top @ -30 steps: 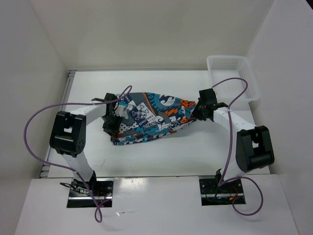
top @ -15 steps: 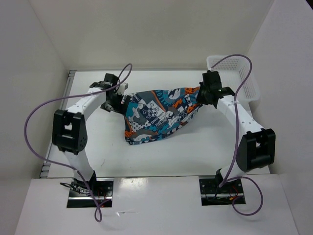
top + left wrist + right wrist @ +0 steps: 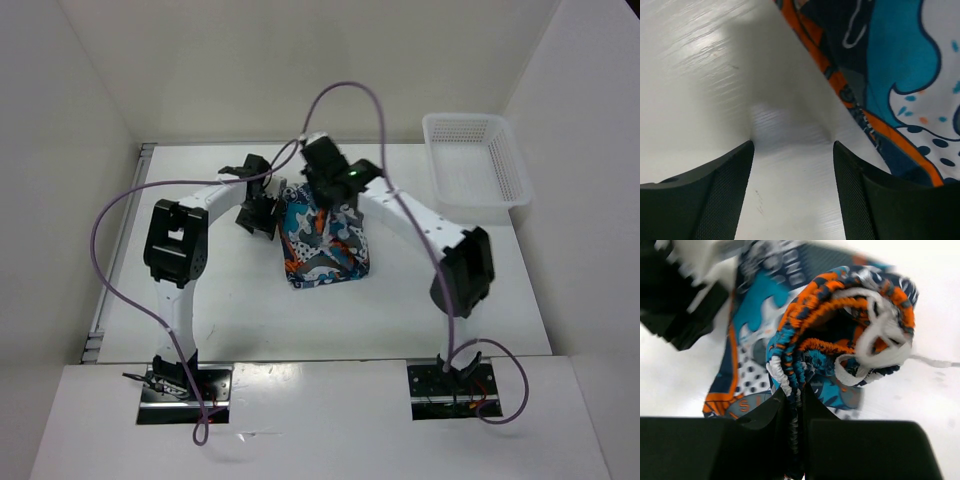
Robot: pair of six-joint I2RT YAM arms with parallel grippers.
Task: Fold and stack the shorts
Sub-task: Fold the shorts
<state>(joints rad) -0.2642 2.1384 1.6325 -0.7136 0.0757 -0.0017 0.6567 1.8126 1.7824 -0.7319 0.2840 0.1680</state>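
The shorts (image 3: 322,248), in a busy teal, orange, white and black print, lie bunched in a folded heap at the table's middle back. My right gripper (image 3: 318,192) is shut on the gathered waistband (image 3: 792,375) with its white drawstring, above the middle of the heap's back edge. My left gripper (image 3: 264,216) is open and empty, just left of the shorts, low over the bare table; the fabric edge (image 3: 875,100) runs beside its right finger (image 3: 850,190) without being held.
A white mesh basket (image 3: 474,160) stands at the back right corner. The enclosure's white walls close in the table on the left, back and right. Purple cables arc above both arms.
My right gripper has swept left across the table, carrying its end of the shorts over onto the left end. My left gripper has let go of the fabric and now stands open beside it.
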